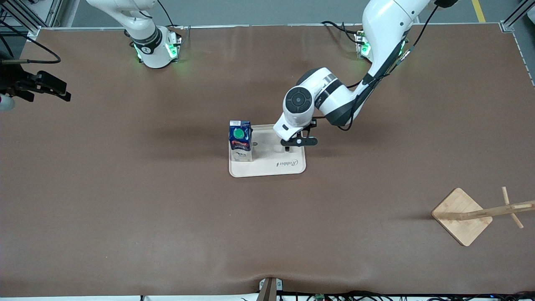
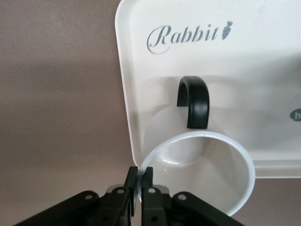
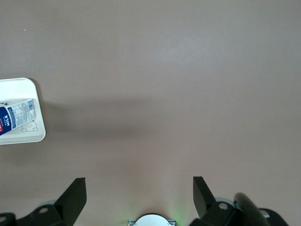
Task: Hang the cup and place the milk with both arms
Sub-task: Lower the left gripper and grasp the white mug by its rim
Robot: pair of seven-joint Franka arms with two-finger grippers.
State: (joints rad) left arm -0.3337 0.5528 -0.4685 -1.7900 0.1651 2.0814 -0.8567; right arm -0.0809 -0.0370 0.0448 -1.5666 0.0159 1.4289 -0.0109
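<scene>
Left gripper [image 2: 139, 181] is pinched tight on the rim of the cup [image 2: 197, 174], which sits on the tray [image 1: 267, 169] beside the milk [image 1: 240, 141]. Right gripper [image 3: 139, 200] waits with fingers spread wide over bare table [image 3: 164, 70] at its own end.

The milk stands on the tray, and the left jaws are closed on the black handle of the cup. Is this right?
Not quite. The left wrist view shows the left gripper closed on the cup at its rim, not the handle. The milk does stand on the tray.
</scene>
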